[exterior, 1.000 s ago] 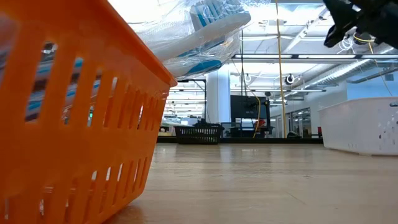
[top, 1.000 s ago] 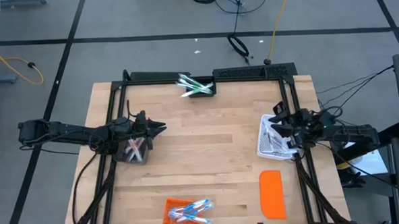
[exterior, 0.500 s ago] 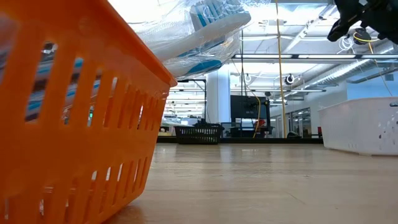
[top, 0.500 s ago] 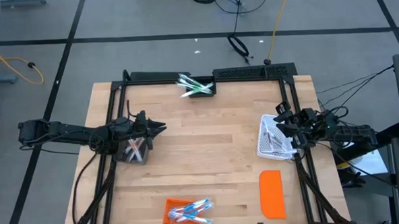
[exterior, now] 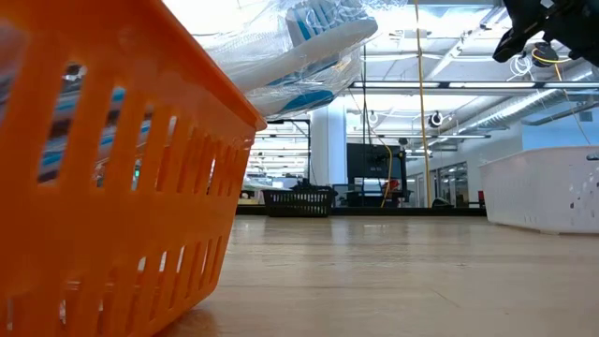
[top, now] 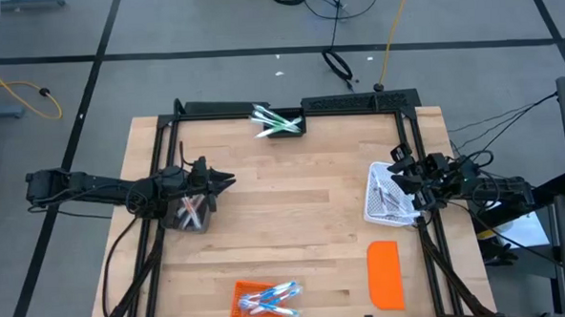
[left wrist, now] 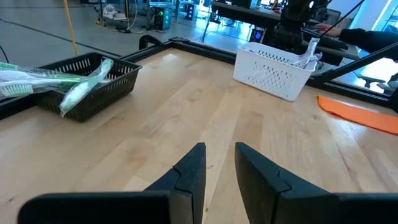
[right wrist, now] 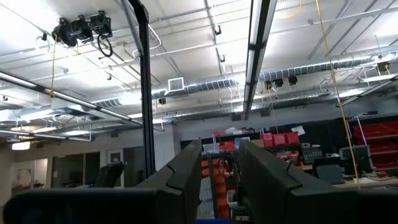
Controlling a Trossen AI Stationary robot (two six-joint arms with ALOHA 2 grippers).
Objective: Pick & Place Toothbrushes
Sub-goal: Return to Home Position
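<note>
Above the white mesh basket [top: 372,204] at the wooden worktop's [top: 294,206] right, the right claw [right wrist: 219,150] hangs released, like the left claw [left wrist: 219,152]; thin plastic toothbrushes [top: 273,121] lie binned, so homing likely needs only a clear retreat.

High view: bright, even overhead light; only faint, soft shadows on the pale wooden tabletop [top: 294,206]. Low view: white glare above the orange slatted plastic basket [exterior: 112,187], washing over the clear-wrapped toothbrushes [exterior: 309,37]. Right wrist view: long ceiling light fixture [right wrist: 259,37] flares; right gripper [right wrist: 219,152] shows as a dark silhouette.
</note>
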